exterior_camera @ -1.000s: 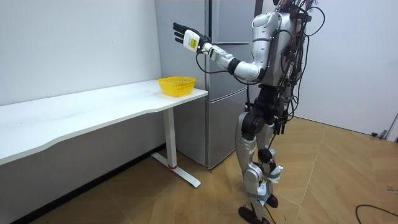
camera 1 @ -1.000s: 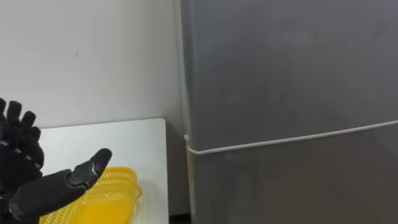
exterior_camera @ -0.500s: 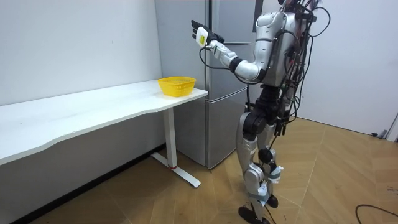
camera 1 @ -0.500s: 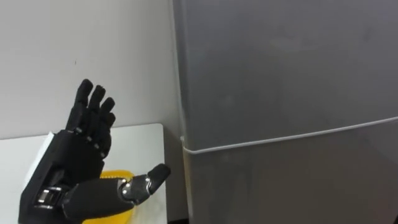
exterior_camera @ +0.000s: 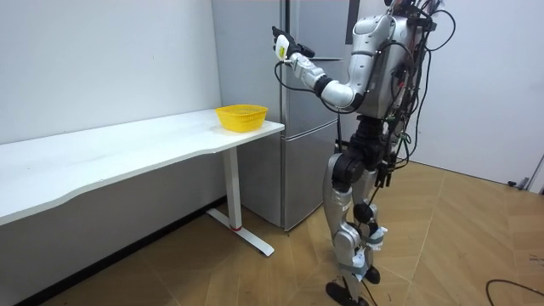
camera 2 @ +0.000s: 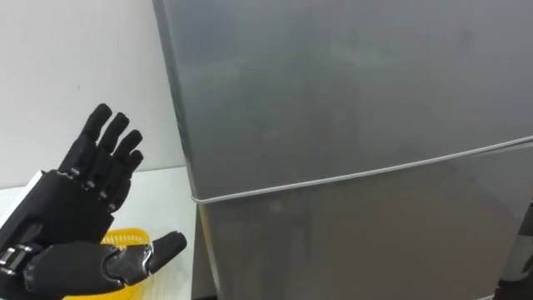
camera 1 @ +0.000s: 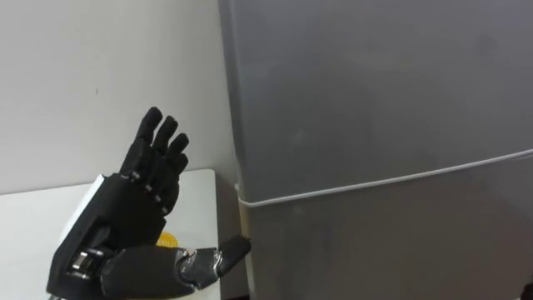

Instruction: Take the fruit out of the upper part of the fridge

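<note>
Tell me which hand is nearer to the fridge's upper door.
Left: the left hand is raised, open, just beside the left edge of the upper door, thumb tip near its lower seam.

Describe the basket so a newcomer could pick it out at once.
A long white table runs along the wall to the grey fridge. The basket sits on the table's end nearest the fridge. It is bright yellow, latticed, against white and grey neighbours.

Fridge (camera 1: 375, 250): grey, upright, filling the right of the scene.
Upper door (camera 1: 375, 92): apparently shut, above a pale seam (camera 1: 383, 178).
</note>
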{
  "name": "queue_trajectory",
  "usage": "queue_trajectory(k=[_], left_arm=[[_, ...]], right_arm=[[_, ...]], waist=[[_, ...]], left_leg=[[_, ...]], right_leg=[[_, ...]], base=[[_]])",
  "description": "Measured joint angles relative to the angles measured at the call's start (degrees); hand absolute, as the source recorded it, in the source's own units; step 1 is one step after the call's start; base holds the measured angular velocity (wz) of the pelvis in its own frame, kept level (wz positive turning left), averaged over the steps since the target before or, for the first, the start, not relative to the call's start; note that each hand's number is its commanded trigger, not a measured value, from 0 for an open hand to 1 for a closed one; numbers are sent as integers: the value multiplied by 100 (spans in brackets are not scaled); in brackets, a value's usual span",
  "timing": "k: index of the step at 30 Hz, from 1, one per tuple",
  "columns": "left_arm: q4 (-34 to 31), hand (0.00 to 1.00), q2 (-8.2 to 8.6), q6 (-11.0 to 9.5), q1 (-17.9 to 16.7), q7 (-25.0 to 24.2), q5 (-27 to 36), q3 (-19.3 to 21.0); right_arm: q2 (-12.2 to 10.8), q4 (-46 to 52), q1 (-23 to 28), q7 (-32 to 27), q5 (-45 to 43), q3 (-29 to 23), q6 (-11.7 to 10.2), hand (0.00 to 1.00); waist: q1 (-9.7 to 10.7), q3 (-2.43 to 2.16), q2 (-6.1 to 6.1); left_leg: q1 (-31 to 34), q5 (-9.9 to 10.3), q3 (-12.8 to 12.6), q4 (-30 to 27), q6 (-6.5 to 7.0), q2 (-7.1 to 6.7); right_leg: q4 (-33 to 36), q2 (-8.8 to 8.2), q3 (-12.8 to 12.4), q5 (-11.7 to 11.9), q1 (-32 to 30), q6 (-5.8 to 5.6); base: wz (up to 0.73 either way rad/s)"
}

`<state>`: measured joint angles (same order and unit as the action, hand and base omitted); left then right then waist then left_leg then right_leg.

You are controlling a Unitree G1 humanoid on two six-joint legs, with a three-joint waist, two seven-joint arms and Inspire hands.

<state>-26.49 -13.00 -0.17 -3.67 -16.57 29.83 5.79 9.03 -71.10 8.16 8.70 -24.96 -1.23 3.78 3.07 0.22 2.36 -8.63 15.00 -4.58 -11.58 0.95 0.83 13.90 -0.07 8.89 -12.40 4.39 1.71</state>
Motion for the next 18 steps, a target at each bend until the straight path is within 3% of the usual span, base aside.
queue_trajectory(k=[11, 18], left_arm=[[-6, 0, -22, -7, 165, -261, 8, -164], [-6, 0, -109, -7, 168, -437, 5, -211]], right_arm=[[28, -23, -47, -45, 64, 5, -66, 0], [67, -183, -164, -38, 67, 2, -68, 0]], waist=[[49, 25, 58], [199, 30, 61]], left_leg=[[-10, 0, -16, 10, -1, 25], [-9, 0, -21, 25, -1, 32]], right_leg=[[-34, 8, -1, 0, 15, 0], [-35, 14, -45, 0, 20, 0]], base=[[0], [0]])
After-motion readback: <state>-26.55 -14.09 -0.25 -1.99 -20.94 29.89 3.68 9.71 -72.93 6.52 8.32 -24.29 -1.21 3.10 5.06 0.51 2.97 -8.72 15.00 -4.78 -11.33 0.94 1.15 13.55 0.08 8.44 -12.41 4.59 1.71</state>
